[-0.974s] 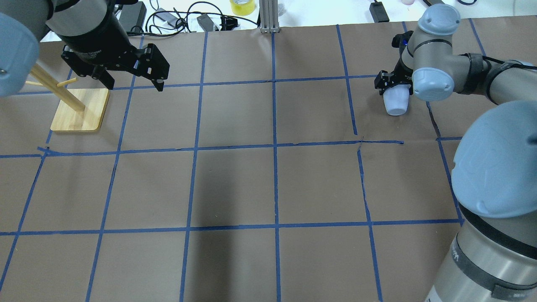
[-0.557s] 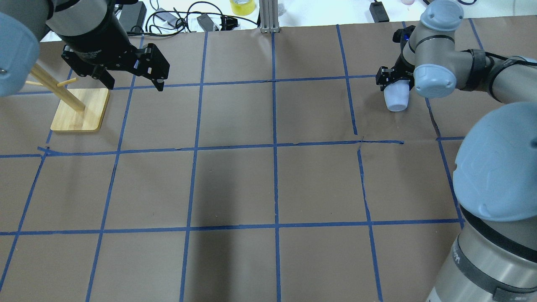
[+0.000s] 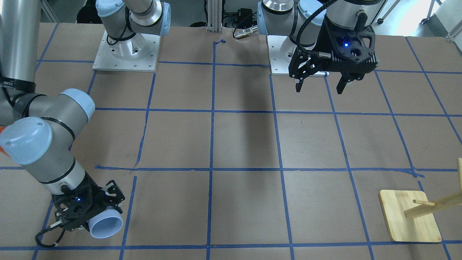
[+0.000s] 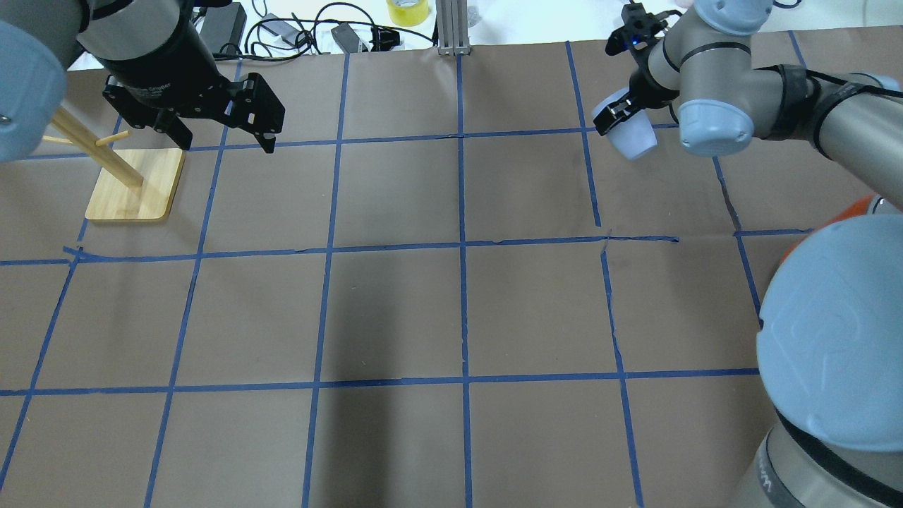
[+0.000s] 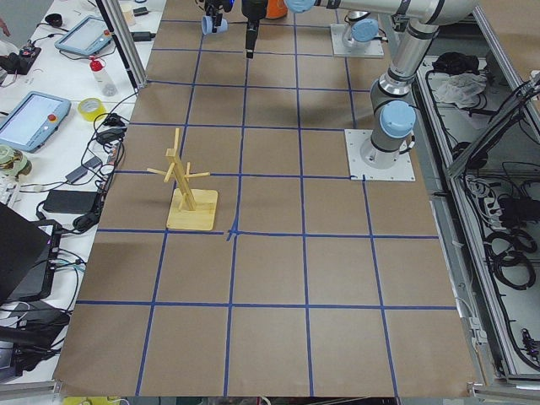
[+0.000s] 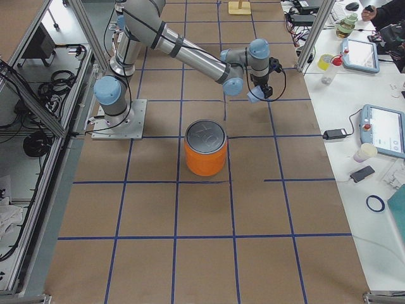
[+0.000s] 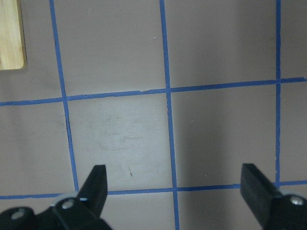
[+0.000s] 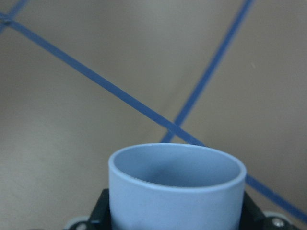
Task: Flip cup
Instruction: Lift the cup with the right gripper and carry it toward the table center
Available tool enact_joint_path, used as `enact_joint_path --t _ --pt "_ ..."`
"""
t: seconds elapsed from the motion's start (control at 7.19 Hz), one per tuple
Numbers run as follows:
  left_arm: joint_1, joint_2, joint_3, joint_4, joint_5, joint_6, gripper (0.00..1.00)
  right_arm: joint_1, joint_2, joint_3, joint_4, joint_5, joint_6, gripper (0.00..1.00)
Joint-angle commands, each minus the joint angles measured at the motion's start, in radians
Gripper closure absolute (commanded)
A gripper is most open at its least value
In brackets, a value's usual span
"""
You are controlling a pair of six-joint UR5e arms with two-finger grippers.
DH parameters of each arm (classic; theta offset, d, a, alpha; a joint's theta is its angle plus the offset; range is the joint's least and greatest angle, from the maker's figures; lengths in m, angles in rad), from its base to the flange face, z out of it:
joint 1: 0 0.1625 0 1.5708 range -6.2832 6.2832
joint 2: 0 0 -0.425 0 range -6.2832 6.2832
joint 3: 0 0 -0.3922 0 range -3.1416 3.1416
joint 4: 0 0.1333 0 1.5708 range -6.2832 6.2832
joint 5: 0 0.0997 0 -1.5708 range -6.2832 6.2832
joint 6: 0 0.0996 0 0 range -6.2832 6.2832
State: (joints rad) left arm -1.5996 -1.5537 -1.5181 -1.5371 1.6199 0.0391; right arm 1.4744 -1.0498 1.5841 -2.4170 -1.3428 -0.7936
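Cup location: the cup [image 4: 630, 135] is at about 1 o'clock on the desk [image 4: 395, 310] in the overhead view, and it appears to be held well clear of the table.
Right gripper: the right gripper [image 3: 92, 213] is clamped around the cup's body, one finger on either side.
Long axis: the cup is tipped well off vertical. Its open mouth faces the front camera and its closed base points toward 5 o'clock in the overhead view (so the turn looks partly done, as I judge it).
Key relation: the cup lies crosswise between the gripper's fingers, so rolling the wrist further should bring the rim up.
Nearer arm: the right arm has the cup. The left gripper [image 4: 227, 144] hangs well apart at 10 o'clock, with its jaws spread wide and nothing between them.
Cup contents: nothing shows inside the cup in the right wrist view.
Other container: an orange can [image 6: 205, 157] stands at about 7 o'clock from the cup in the right side view. Its silver lid is on and its contents are hidden.
Bystander: a wooden peg rack [image 4: 134, 187] stands on the table, nearer the front camera than the left gripper.
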Motion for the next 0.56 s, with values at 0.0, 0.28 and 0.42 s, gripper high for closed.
enact_joint_path --t 0.0,0.28,0.42 --pt "0.001 0.004 -0.001 0.0 0.0 0.002 0.0 0.059 -0.004 0.005 -0.05 0.096 -0.412 0.27" --pt "0.003 0.006 -0.001 -0.002 0.0 0.005 0.0 0.224 -0.002 0.004 -0.034 0.026 -0.524 0.27" --pt "0.003 0.006 -0.001 -0.002 0.0 0.012 0.0 0.304 0.002 -0.004 -0.034 0.01 -0.576 0.27"
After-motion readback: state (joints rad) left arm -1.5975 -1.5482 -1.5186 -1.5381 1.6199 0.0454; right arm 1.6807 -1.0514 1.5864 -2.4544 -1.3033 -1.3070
